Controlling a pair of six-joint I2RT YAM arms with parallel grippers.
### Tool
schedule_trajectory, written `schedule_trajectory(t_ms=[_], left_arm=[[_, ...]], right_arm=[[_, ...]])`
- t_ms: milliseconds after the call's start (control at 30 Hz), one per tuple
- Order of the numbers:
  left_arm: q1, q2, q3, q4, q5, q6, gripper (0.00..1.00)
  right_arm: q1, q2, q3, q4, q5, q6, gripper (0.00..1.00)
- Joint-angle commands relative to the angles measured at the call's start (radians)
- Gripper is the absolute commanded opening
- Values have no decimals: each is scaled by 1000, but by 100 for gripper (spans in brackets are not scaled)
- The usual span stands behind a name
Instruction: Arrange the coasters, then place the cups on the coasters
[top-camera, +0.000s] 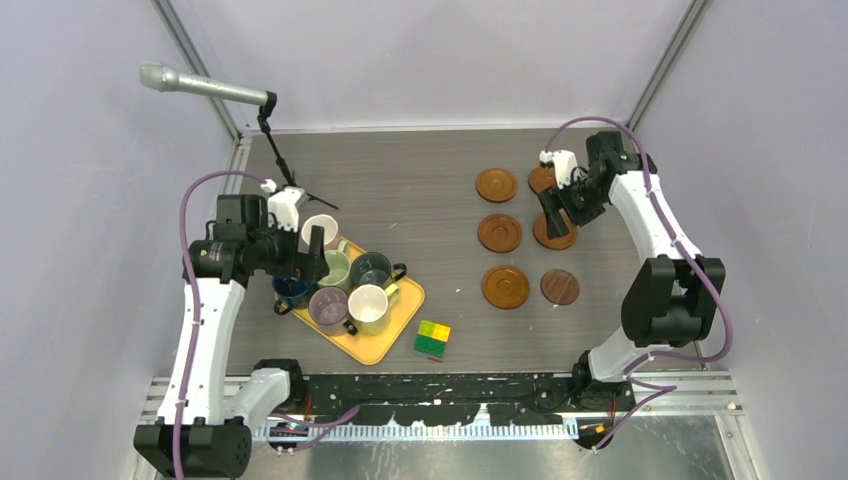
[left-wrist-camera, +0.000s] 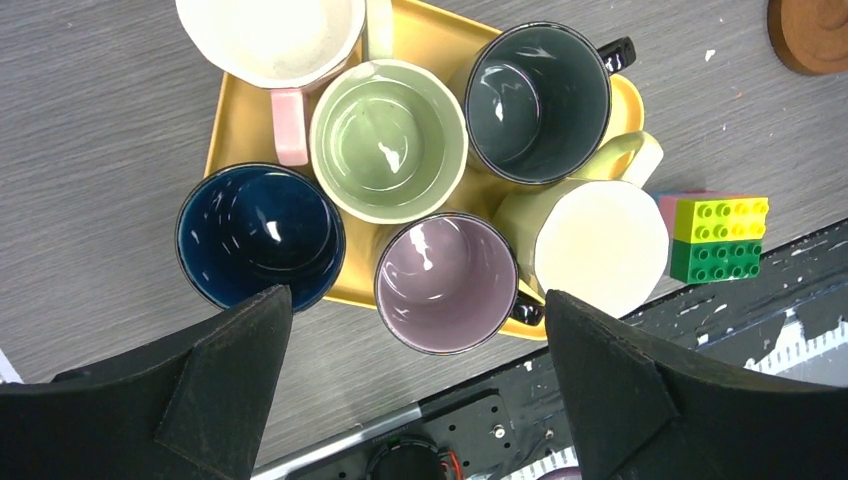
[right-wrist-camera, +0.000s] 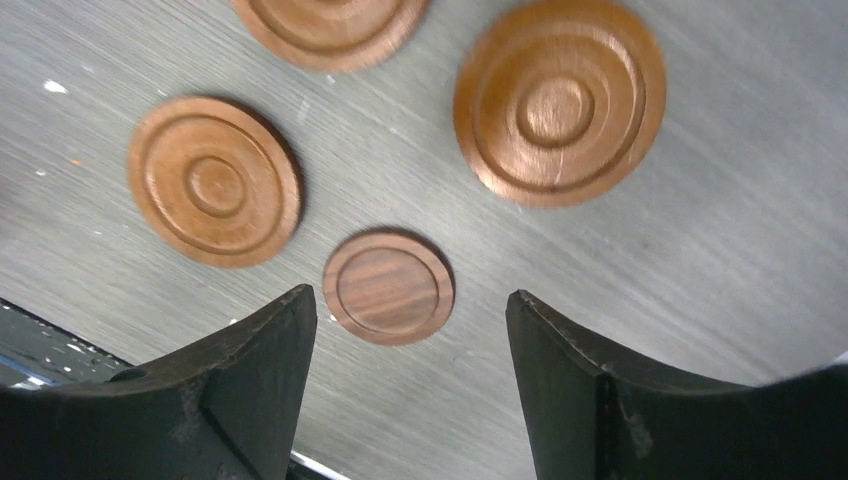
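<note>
**Left end effector** (left-wrist-camera: 417, 298): jaws wide apart and empty, poised above the mugs.

**Mugs:** all six stand upright, mouths up, packed together at the tray (left-wrist-camera: 228, 110) on the left of the counter (top-camera: 420, 200).
- The white mug (left-wrist-camera: 270, 30), green mug (left-wrist-camera: 388, 138) and grey mug (left-wrist-camera: 538, 100) form the far row.
- The blue mug (left-wrist-camera: 260, 235), mauve mug (left-wrist-camera: 447, 282) and cream mug (left-wrist-camera: 598, 245) form the near row.
- The blue and mauve mugs stand at the tray's near edge. Whether they rest fully on it cannot be told.
- All mugs are well apart from the coasters.

**Right end effector** (right-wrist-camera: 408, 298): jaws wide apart, gripping nothing, above the far right part of the coaster group.

**Coasters** (top-camera: 499, 232): six lie flat on the right of the counter in two columns of three, none touching.
- In the right column, the far coaster (top-camera: 538, 181) is partly hidden by the arm.
- The middle coaster (top-camera: 556, 242) lies partly under the end effector.
- The dark coaster (top-camera: 560, 287) lies nearest the arm bases. In the right wrist view it shows between the fingers, lying on the counter.

**Other items:**
- A block (top-camera: 432, 338) sits just beside the tray's near right corner.
- A microphone (top-camera: 205, 88) on a stand is at the far left.
</note>
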Motion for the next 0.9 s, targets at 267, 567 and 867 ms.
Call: schedule_trajectory(t_ms=[267,567,867], left_arm=[[147,58,101,-129,-36,247,100],[501,114,31,-157,46,669,93],[659,261,-107,-33,102,907,68]], right_arm=[[310,53,194,-27,-118,83,76],[417,172,234,43,-185,217,73],[423,224,222,83,-194,256,71]])
